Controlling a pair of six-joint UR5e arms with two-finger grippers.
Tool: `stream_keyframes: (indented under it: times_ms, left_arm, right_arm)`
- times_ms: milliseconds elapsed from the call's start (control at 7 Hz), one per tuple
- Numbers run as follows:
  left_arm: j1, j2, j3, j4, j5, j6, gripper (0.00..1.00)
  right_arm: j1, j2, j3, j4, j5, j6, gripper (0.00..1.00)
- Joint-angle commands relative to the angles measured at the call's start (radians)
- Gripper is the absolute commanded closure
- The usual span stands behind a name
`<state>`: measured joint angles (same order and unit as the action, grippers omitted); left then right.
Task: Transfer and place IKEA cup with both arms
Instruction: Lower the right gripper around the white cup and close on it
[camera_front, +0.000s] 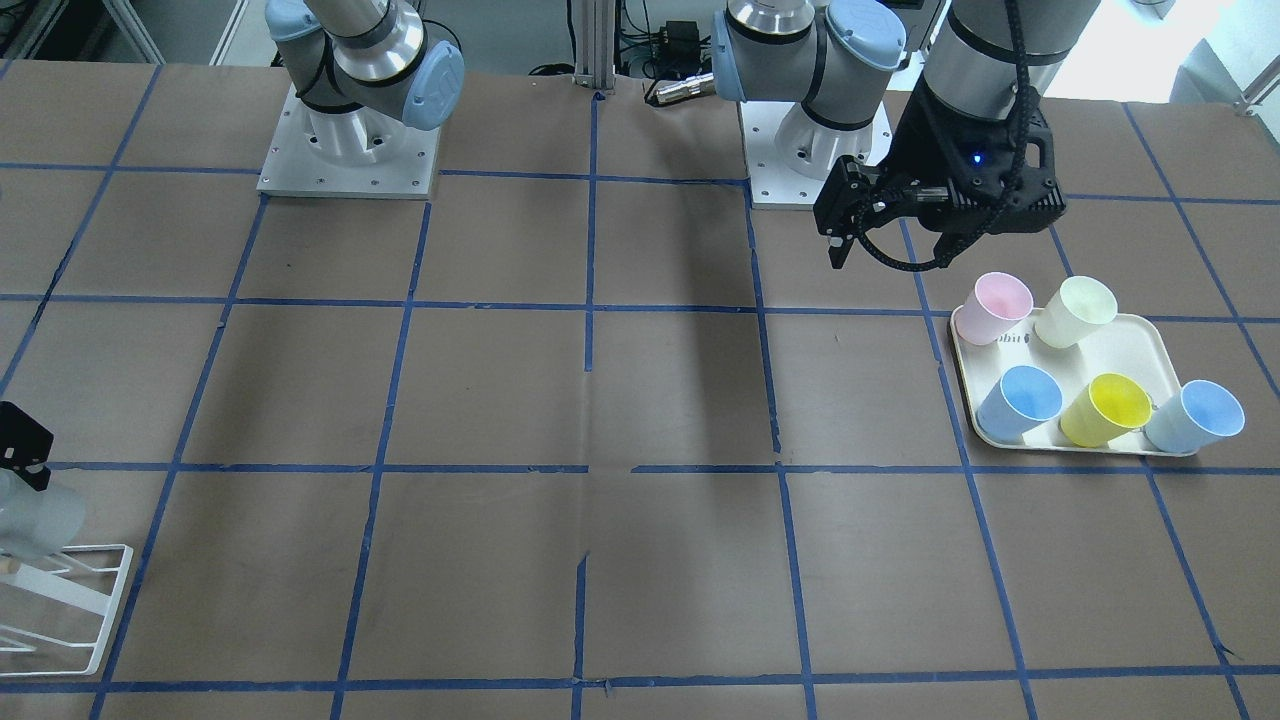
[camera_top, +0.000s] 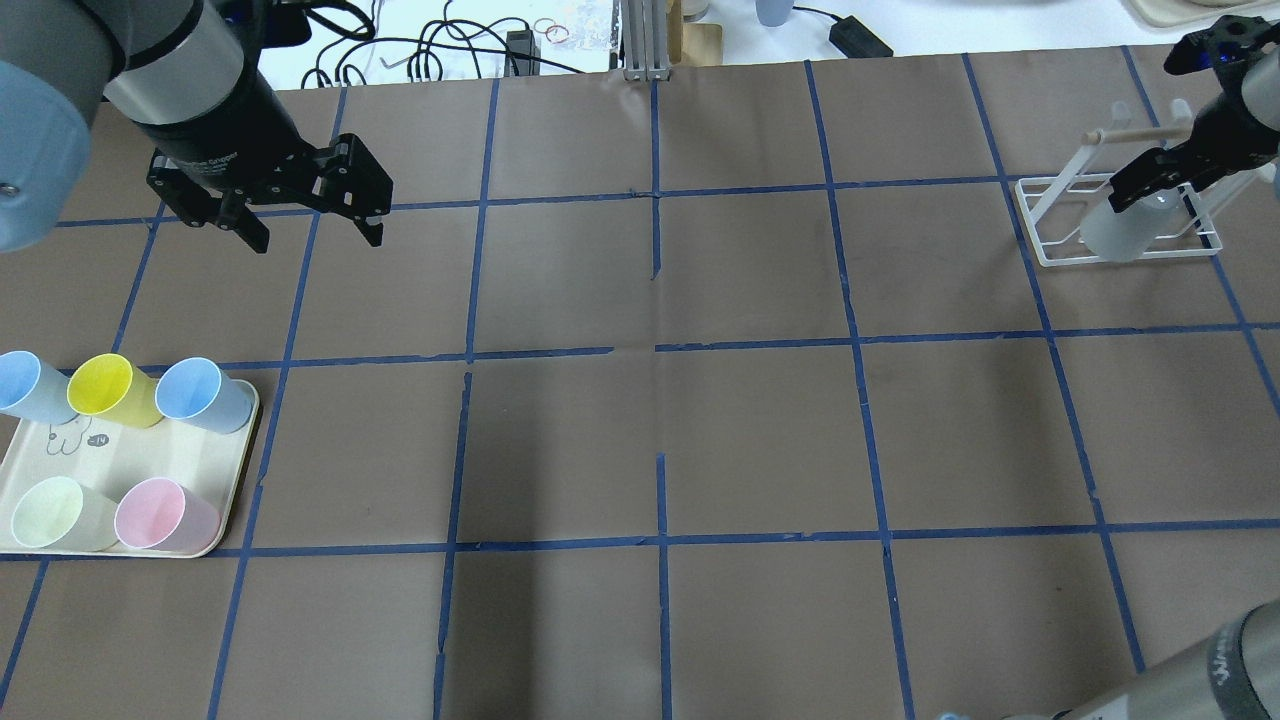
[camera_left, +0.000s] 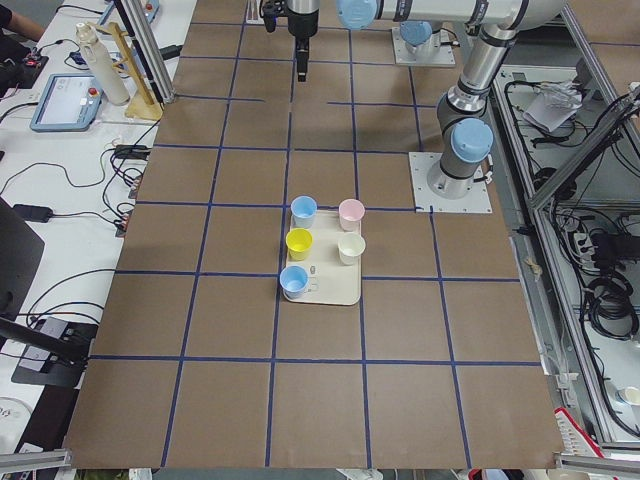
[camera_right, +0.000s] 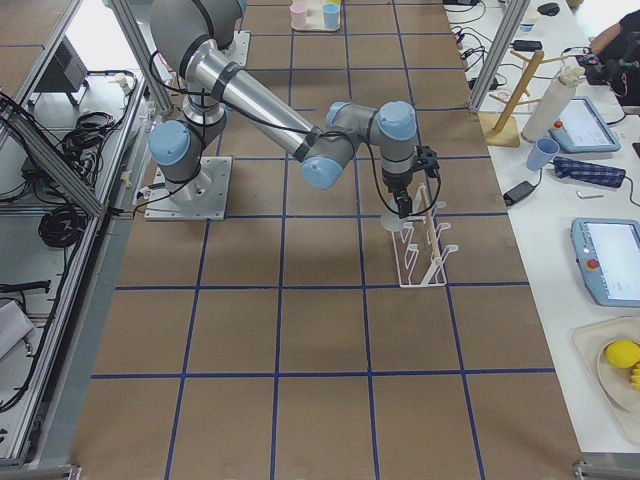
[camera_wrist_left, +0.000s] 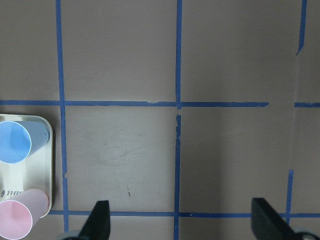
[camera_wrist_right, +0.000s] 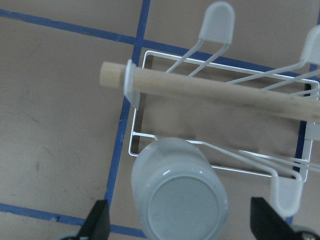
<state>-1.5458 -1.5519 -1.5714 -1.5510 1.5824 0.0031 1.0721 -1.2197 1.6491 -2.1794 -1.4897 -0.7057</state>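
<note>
Seen from overhead, the brown tabletop (camera_top: 650, 450), gridded with blue tape, carries a cream tray (camera_top: 170, 455) at its 8 o'clock edge. Along the tray's 12 o'clock side stand the outer light-blue cup (camera_top: 25, 385), the yellow cup (camera_top: 105, 388) and the inner light-blue cup (camera_top: 200, 393). All three are mouth up and close together, and I cannot tell whether the outer one rests fully on the tray. Along the tray's 6 o'clock side stand the pale cream-yellow cup (camera_top: 55, 512) and the pink cup (camera_top: 160, 515), side by side. The left gripper (camera_top: 318, 235) hangs over the tabletop at about 10 o'clock, well apart from the tray and toward its 1 o'clock. Its fingers (camera_wrist_left: 100, 222) are spread wide and released, with only bare tabletop and tape between them in the left wrist view. Far across, at 2 o'clock, sits a white wire rack (camera_wrist_right: 216, 22) with a wooden dowel (camera_wrist_right: 225, 90) along its top. The IKEA cup (camera_wrist_right: 180, 200), pale grey, sits upside down with its base up at one corner of the rack. The right gripper (camera_wrist_right: 181, 222) hangs directly above the IKEA cup. In the right wrist view its fingers (camera_wrist_right: 265, 225) are released, one on either side of the IKEA cup, with a gap showing on both sides.
</note>
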Motion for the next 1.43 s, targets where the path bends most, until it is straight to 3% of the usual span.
stream_keyframes:
  times_ms: [0,429,714,1286]
  left_arm:
    - [0.001,0.003,-0.004,0.0,-0.001,0.002,0.0]
    - [0.004,0.001,-0.001,0.0,-0.004,0.003,0.0]
    - [0.006,0.003,-0.002,0.0,-0.002,0.006,0.0]
    - [0.006,0.003,-0.002,0.0,-0.004,0.008,0.0]
  right_arm:
    - [0.002,0.023,0.0,-0.008,0.002,0.002,0.0]
    - [0.002,0.036,-0.002,-0.02,0.002,0.008,0.0]
    - [0.008,0.031,-0.002,-0.02,0.002,0.009,0.11]
    - [0.008,0.032,-0.006,-0.02,0.002,0.009,0.17]
